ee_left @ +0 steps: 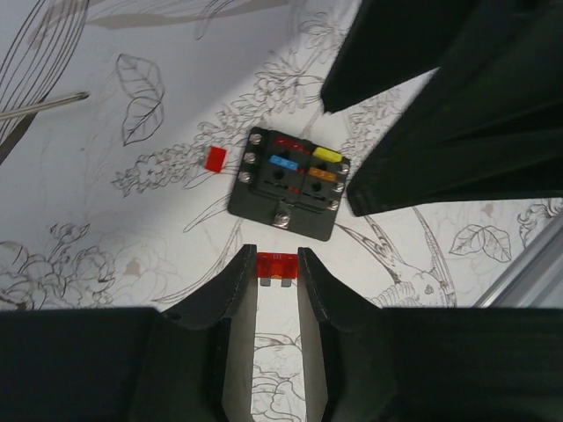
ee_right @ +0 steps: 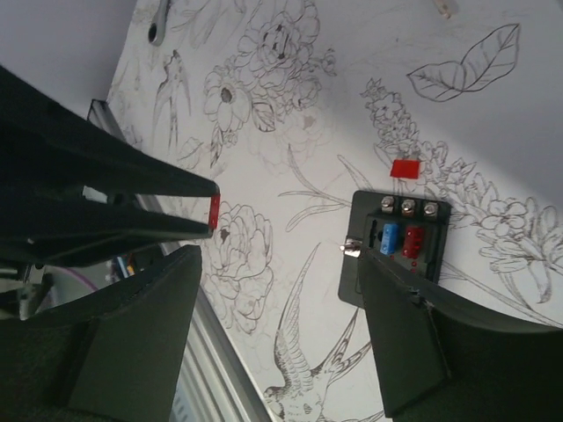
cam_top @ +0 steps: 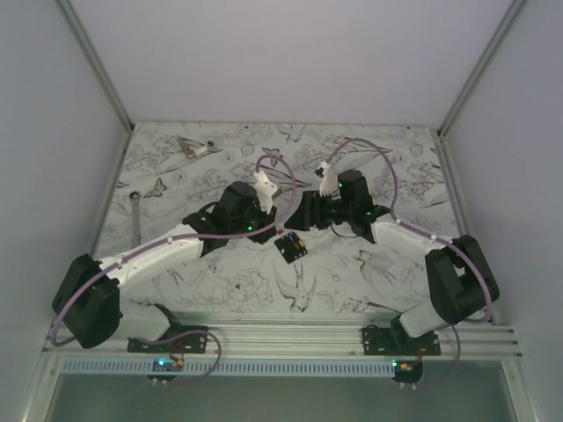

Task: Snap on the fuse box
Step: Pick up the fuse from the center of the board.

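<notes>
The fuse box is a small black block lying flat on the patterned table, also seen at the middle of the left wrist view. Blue, yellow, orange and red fuses sit in its slots. My left gripper hovers just short of it, shut on a small red fuse; the same gripper shows from above. My right gripper stands open, nothing between its fingers. One right finger overlaps the edge of the fuse box. A loose red fuse lies beside the box.
A spanner lies at the table's left side, and a small tool at the back left. An aluminium rail runs along the near edge. White walls close in the back and both sides.
</notes>
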You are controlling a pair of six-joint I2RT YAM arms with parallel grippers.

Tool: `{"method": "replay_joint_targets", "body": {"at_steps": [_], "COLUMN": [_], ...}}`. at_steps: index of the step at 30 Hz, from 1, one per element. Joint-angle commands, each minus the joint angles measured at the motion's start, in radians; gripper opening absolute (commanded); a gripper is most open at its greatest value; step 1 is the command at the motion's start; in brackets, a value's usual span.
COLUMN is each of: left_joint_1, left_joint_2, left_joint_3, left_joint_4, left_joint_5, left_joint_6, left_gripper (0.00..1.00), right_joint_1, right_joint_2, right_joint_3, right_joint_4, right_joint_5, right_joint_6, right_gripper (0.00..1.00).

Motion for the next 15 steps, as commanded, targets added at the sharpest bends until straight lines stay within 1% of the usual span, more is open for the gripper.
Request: {"method": "replay_joint_targets", "body": {"at_steps": [1, 4, 8, 10, 12, 15], "left_joint_1": [-0.032, -0.04, -0.041, -0.042, -0.041, -0.047], "left_joint_2": [-0.028, -0.031, -0.032, -0.028, -0.021, -0.009], "left_joint_3": [-0.022, -0.019, -0.015, -0.011, -0.006, 0.007], "left_joint_4": [0.055, 0.061, 0.065, 0.063, 0.065, 0.065], "left_joint_5": [0.043, 0.041, 0.003, -0.058, -0.123, -0.191], "left_joint_6": [0.059, 0.065, 0.023, -0.035, -0.107, -0.223], "left_gripper": [0.18, 0.18, 0.16, 0.16, 0.16, 0.16], "right_joint_1": [-0.005, -0.003, -0.003, -0.003, 0.003, 0.035], "right_joint_2": [0.039, 0.052, 0.026, -0.012, -0.048, -0.095], "right_joint_3": [0.029, 0.03, -0.011, -0.043, -0.085, -0.152], "right_joint_4": [0.059, 0.071, 0.101, 0.13, 0.172, 0.254], "right_joint_5": [-0.108, -0.144, -0.094, -0.057, 0.016, 0.091], "right_joint_6": [0.034, 0.041, 0.044, 0.042, 0.047, 0.037], "right_gripper": [0.74, 0.66, 0.64, 0.64, 0.62, 0.6]}}
